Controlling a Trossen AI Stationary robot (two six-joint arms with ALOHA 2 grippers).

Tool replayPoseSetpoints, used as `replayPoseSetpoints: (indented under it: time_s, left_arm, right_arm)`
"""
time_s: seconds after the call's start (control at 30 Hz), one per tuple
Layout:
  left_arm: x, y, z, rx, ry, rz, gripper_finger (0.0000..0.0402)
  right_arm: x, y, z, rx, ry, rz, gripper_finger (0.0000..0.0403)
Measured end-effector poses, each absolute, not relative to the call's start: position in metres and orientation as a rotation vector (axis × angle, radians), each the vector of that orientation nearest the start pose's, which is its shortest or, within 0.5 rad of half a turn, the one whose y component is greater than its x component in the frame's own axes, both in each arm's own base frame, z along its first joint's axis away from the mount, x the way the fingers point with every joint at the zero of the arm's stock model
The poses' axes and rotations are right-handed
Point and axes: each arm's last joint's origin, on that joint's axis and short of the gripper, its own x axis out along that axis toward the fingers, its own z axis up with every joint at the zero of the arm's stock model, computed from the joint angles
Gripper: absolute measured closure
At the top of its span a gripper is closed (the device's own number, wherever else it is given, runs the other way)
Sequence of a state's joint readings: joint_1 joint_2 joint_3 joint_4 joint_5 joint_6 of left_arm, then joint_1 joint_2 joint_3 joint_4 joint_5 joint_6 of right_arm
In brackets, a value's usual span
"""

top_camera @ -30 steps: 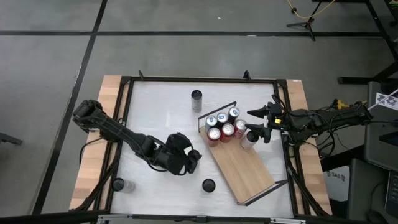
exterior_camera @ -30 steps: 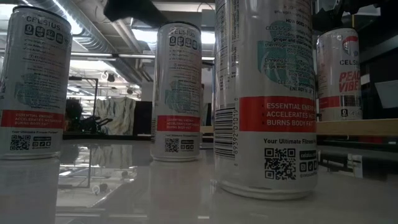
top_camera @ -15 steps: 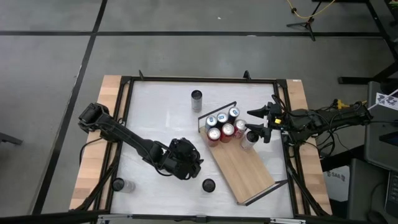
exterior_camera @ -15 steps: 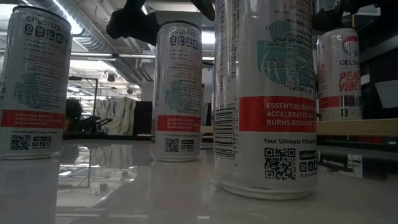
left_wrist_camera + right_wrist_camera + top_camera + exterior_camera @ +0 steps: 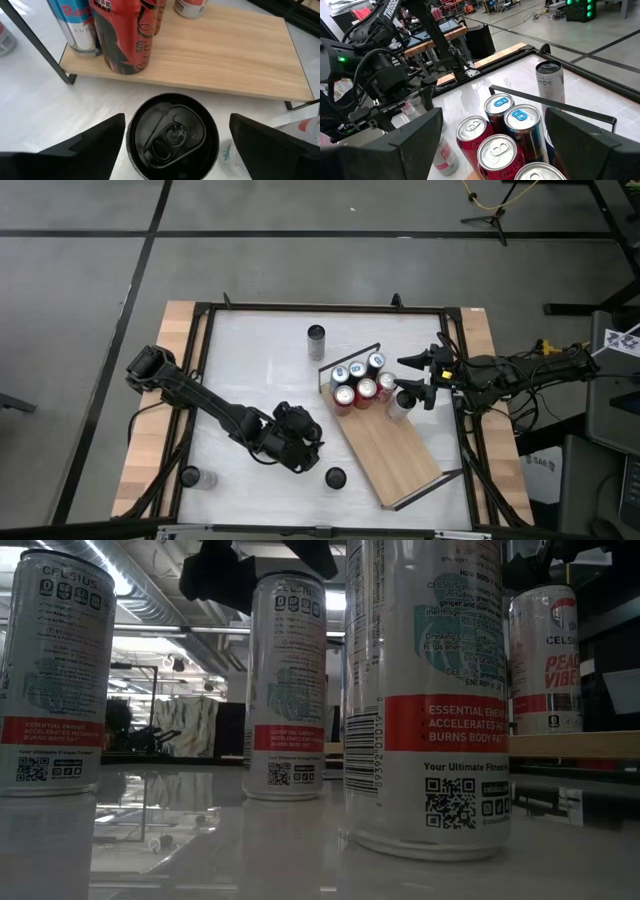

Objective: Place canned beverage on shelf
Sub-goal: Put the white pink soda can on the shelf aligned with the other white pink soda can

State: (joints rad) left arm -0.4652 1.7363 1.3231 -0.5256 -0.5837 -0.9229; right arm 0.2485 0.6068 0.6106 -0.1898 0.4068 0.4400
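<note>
- I see a white tabletop (image 5: 260, 370) in a black frame on a grey concrete floor; at table height the room behind is a dim workshop with ceiling ducts.
- The shelf (image 5: 392, 448) lies on the table's right half, its long axis running diagonally from the middle of the table toward the near right corner, with a black wire rail at each short end.
- Six cans (image 5: 358, 379) cluster at the shelf's far end, all upright: three red, the others silver or blue.
- My left gripper (image 5: 312, 461) hangs over the black-topped can (image 5: 335, 477), which stands upright on the table just off the shelf's long left edge.
- From the left wrist camera that can (image 5: 172, 137) sits between the two spread fingers (image 5: 87, 145), tab up, with clear gaps on both sides; nothing is gripped.
- My right gripper (image 5: 408, 379) waits at the shelf's far right corner, its jaws wide apart and empty, a pale can (image 5: 397, 406) just beside them.
- One silver can (image 5: 316, 341) stands alone beyond the shelf; another (image 5: 190, 477) sits by the near left edge.
- In the low view the nearest can (image 5: 425, 690) is cut off at the top and blocks most of the shelf.
</note>
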Motion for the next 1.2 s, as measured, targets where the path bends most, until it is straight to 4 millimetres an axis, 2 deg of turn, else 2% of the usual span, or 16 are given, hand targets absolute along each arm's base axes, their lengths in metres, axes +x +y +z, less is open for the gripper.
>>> replayPoseSetpoints:
  time_s: [0.13,0.43,0.57,0.83,1.2]
  left_arm:
    - [0.334,-0.150,0.246,-0.402,0.680,0.463,0.0060]
    - [0.333,-0.149,0.245,-0.393,0.688,0.471,0.0132]
    - [0.333,-0.149,0.245,-0.391,0.691,0.469,0.0152]
    - [0.336,-0.146,0.246,-0.283,0.736,0.386,0.0154]
    - [0.354,-0.123,0.250,-0.197,0.793,0.139,0.0154]
  right_arm:
    - [0.139,0.023,0.298,0.378,0.138,-0.194,0.0061]
    - [0.139,0.024,0.298,0.378,0.138,-0.193,0.0061]
    - [0.139,0.024,0.298,0.378,0.138,-0.193,0.0061]
    - [0.139,0.024,0.298,0.378,0.138,-0.193,0.0061]
    - [0.139,0.024,0.298,0.378,0.138,-0.193,0.0061]
